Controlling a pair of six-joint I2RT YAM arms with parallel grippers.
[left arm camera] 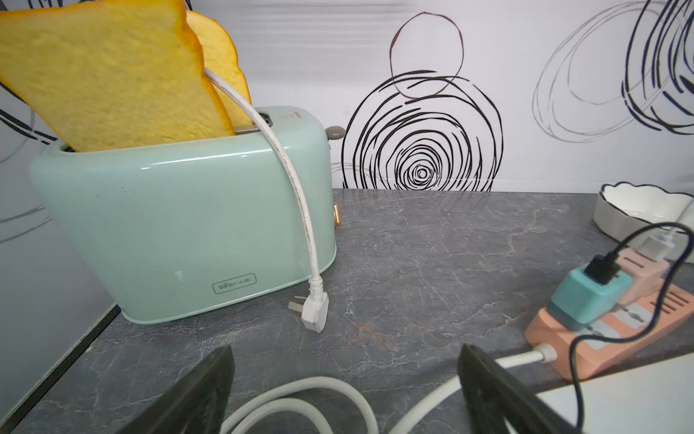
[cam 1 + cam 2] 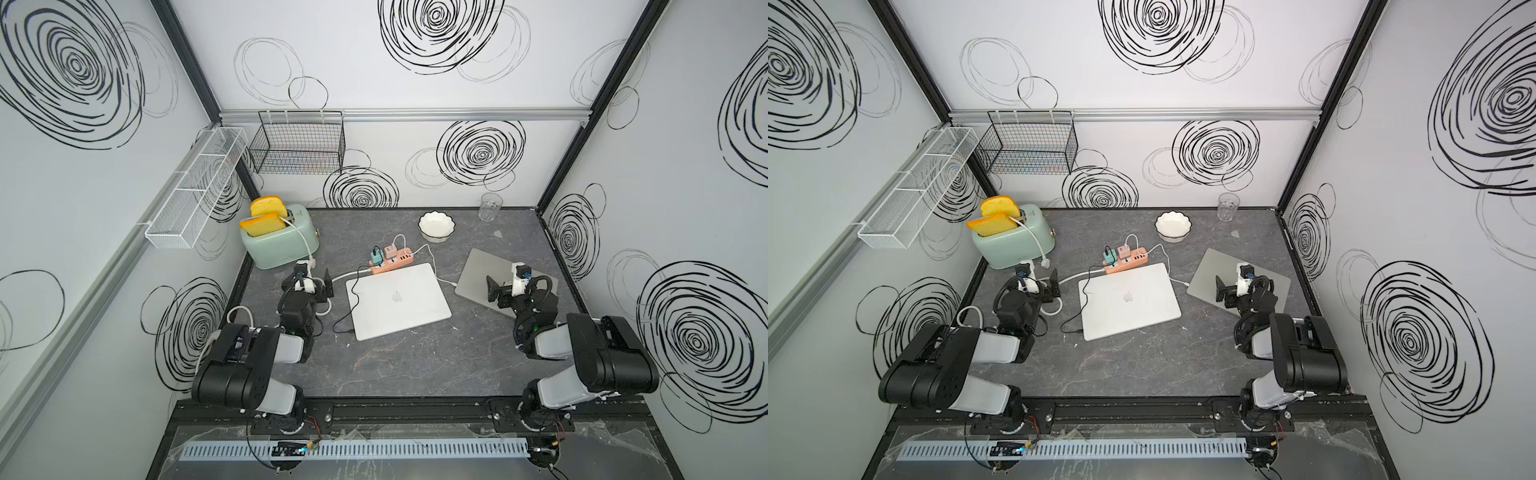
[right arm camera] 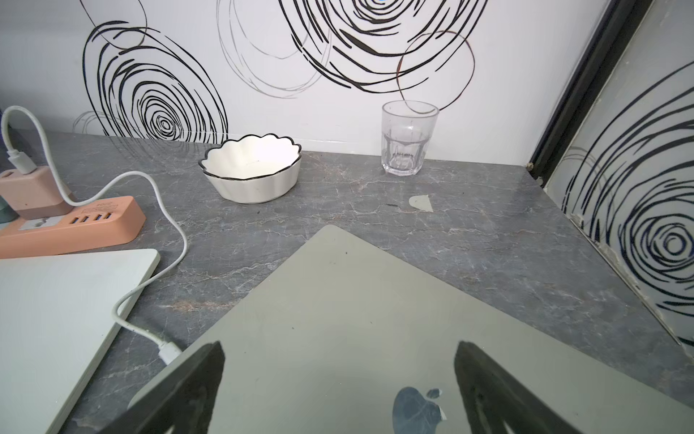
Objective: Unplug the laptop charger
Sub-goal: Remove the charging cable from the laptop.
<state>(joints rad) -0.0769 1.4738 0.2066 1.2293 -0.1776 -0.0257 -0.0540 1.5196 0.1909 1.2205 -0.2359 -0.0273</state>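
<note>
Dark stone-look desk [image 2: 415,365] in a white booth with scribble walls. Two closed laptops sit on it, both fed from the orange power strip [image 2: 390,262]. The silver laptop [image 2: 399,301] mid-desk takes a black cable [image 1: 572,372] from the teal charger [image 2: 376,258]. The grey laptop [image 2: 478,270] on the right takes a white cable [image 3: 185,242] from the pink charger [image 2: 391,252]. Task doesn't say which one.

Left pincer [image 1: 345,353]: jaws wide, empty, low over the strip's thick white lead [image 1: 514,360], with the toaster [image 1: 187,225] ahead. Teal charger is ahead and to its right, near, standing upright in the strip. Pull axis there would be straight up.

Right pincer [image 3: 340,347]: jaws wide, empty, above the grey laptop's lid. White connector [image 3: 169,351] is plugged into that laptop's left edge, just beside the pincer's left finger. It lies flat on the desk, long axis running into the edge and out toward the silver laptop.

My read: right arm is nearest a laptop-end plug. It needs a shift left and down, jaws across the connector, then a pull along that axis. Left arm is nearer the charger bricks. Nothing unplugged yet.
</note>
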